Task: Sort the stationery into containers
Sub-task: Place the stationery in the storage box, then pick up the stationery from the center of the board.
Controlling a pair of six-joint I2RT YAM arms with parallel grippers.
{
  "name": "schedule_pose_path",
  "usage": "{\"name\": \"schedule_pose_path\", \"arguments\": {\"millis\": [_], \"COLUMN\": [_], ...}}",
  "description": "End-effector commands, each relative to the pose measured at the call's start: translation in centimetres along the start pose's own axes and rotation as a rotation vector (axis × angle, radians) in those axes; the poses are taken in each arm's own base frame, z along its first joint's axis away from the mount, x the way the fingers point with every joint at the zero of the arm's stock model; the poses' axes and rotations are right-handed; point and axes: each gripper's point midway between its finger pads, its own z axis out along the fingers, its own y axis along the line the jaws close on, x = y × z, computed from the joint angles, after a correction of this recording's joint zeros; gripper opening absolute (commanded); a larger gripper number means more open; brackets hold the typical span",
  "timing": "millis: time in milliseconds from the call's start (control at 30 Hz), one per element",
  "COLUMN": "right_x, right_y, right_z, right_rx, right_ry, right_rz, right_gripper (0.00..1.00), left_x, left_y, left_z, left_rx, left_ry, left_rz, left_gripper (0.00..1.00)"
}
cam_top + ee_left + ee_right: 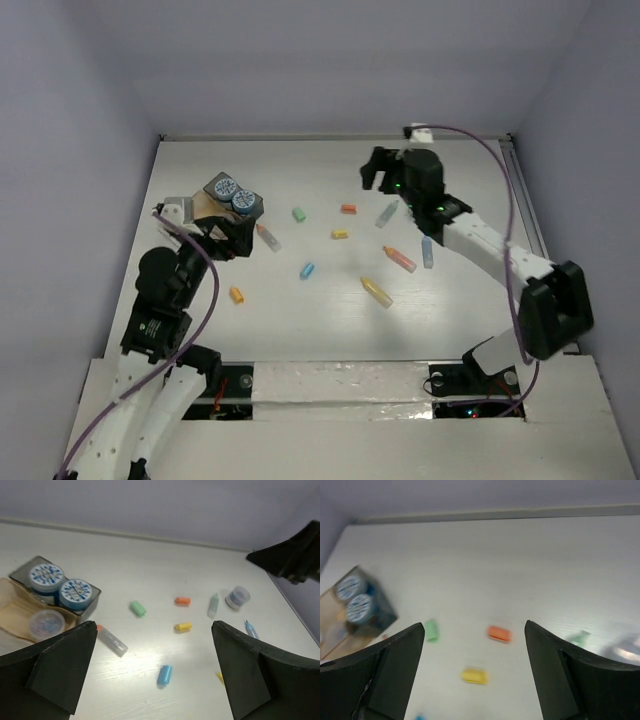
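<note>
Loose stationery lies mid-table: a green eraser, orange eraser, yellow eraser, blue eraser, another orange eraser and several short pens. At the back left, a dark grey box holds two blue-patterned tubs. A tan tray beside it holds a translucent cup. Another cup stands at the right. My left gripper is open and empty beside the box, over a clear pen. My right gripper is open and empty, raised above the orange eraser.
White walls close in the table at the back and both sides. The right arm reaches across the right half, over a blue pen. A yellow pen lies toward the near middle.
</note>
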Motion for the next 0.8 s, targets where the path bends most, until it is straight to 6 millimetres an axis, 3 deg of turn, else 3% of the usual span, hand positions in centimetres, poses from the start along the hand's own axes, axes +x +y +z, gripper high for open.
{"name": "schedule_pose_path", "arguments": {"millis": [0,67,133,167,233,267,300,333,367,400,433,467,500,533,567,600,633,667,700,733,767], "right_x": [0.0,0.9,0.2,0.8,-0.3,-0.4,-0.1,-1.2,-1.5,-1.5,-1.4,-1.9,-2.1,-2.1,-2.2,-2.2,-2.5,-2.7,-3.3,-3.7,-4.2], "right_y": [-3.8,-6.5,-8.4,-9.1,-10.3,-10.6,-11.4,-11.4,-11.8,-12.0,-12.6,-12.8,-13.1,-13.7,-14.0,-14.0,-13.9,-13.7,-13.4,-13.3,-13.1], "right_z": [-4.8,-7.0,-9.9,-10.8,-13.3,-14.1,-15.0,-16.4,-17.2,-17.9,-18.5,-19.4,-19.9,-20.4,-21.0,-21.3,-21.6,-21.8,-22.5,-22.9,-23.4], "right_rx": [0.092,0.192,0.271,0.299,0.351,0.366,0.393,0.398,0.413,0.422,0.449,0.455,0.471,0.506,0.513,0.512,0.502,0.487,0.475,0.467,0.46], "right_ry": [-0.037,-0.036,-0.061,-0.053,-0.096,-0.104,-0.1,-0.144,-0.161,-0.167,-0.179,-0.212,-0.227,-0.243,-0.258,-0.264,-0.279,-0.291,-0.316,-0.329,-0.346], "right_rz": [0.048,0.034,0.032,0.026,0.032,0.034,0.038,0.05,0.059,0.065,0.064,0.071,0.074,0.077,0.084,0.09,0.1,0.105,0.113,0.116,0.119], "right_gripper": [0.88,0.9,0.92,0.93,0.93,0.93,0.94,0.94,0.94,0.95,0.95,0.95,0.95,0.95,0.95,0.96,0.96,0.96,0.96,0.96,0.96], "left_x": [0.7,1.1,0.9,2.1,1.5,3.8,4.4,3.6,6.2,7.1,6.0,9.2,10.1,9.1,12.2,13.3,11.8,15.3,16.3,15.2,18.2], "left_y": [-2.8,-4.2,-6.5,-6.9,-9.3,-10.8,-12.0,-13.7,-15.1,-15.9,-17.6,-18.4,-19.1,-20.8,-21.3,-21.9,-24.1,-23.9,-24.7,-26.2,-26.6], "left_z": [2.0,3.5,4.3,5.9,7.3,8.7,9.4,10.2,11.6,12.4,13.4,14.9,15.8,16.8,18.3,19.1,20.2,21.7,22.2,23.3,24.0], "left_rx": [0.133,0.193,0.256,0.237,0.258,0.256,0.26,0.274,0.241,0.237,0.253,0.233,0.234,0.256,0.254,0.256,0.283,0.269,0.282,0.303,0.309], "left_ry": [0.071,0.114,0.143,0.178,0.183,0.254,0.274,0.256,0.297,0.315,0.291,0.353,0.364,0.336,0.386,0.403,0.369,0.431,0.45,0.423,0.467], "left_rz": [-0.047,-0.072,-0.104,-0.109,-0.112,-0.106,-0.106,-0.105,-0.075,-0.055,-0.035,0.008,0.03,0.032,0.086,0.109,0.104,0.148,0.16,0.15,0.175], "left_gripper": [0.99,0.99,0.99,0.99,0.99,0.99,0.99,0.99,0.99,0.99,0.99,0.99,0.99,0.99,0.99,0.99,0.99,0.99,0.99,0.99,0.99]}}
